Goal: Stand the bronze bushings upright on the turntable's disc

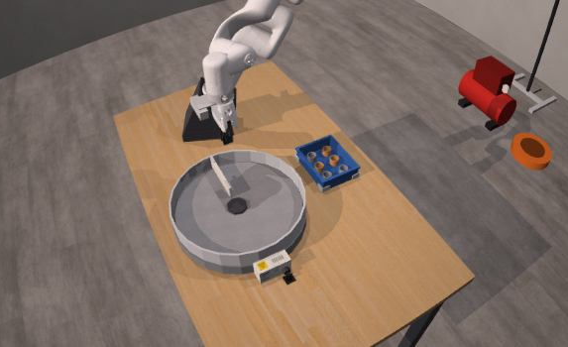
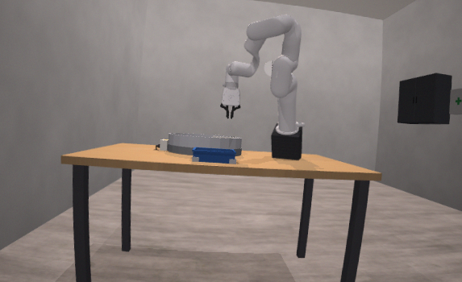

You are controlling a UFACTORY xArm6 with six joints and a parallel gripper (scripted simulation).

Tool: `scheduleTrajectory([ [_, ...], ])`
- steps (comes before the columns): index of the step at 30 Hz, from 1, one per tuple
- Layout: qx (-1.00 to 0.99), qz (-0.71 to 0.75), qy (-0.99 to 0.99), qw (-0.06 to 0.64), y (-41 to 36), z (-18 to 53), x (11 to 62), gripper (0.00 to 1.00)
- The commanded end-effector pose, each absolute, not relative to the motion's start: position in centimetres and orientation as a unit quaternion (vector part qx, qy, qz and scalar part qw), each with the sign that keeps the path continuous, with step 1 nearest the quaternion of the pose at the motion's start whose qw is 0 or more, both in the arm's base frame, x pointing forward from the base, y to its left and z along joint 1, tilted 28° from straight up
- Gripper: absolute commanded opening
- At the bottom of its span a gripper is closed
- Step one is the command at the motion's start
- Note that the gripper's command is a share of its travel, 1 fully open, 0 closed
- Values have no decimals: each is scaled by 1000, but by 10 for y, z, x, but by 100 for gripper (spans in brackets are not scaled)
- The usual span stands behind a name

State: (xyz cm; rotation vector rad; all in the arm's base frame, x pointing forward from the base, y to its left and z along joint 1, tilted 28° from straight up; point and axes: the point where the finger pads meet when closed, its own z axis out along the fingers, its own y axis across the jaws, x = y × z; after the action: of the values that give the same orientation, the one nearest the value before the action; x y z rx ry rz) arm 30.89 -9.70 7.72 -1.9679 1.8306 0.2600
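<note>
A blue crate [image 1: 327, 162] sits on the table to the right of the turntable; it also shows in the exterior view [image 2: 214, 155]. In it stand three bronze bushings [image 1: 326, 150] [image 1: 334, 160] [image 1: 319, 167] and three steel bushings [image 1: 311, 157] [image 1: 343, 169] [image 1: 326, 174]. The turntable [image 1: 238, 208] is a grey walled disc with a dark hub [image 1: 236, 205] at its centre and a pale upright blade [image 1: 221, 175] on it. My gripper [image 1: 227, 134] [image 2: 230, 114] hangs high above the turntable's far rim, well left of the crate. Its fingers are shut with nothing between them.
The arm's black base [image 1: 204, 119] stands behind the turntable. A white control box [image 1: 272, 265] sits at the turntable's near edge. A red machine [image 1: 488, 91] and an orange ring [image 1: 531, 150] lie on the floor, off the table.
</note>
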Motion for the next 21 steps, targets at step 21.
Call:
scheduleTrajectory([
  [21,-711,94,661,221,62,121,331,41],
])
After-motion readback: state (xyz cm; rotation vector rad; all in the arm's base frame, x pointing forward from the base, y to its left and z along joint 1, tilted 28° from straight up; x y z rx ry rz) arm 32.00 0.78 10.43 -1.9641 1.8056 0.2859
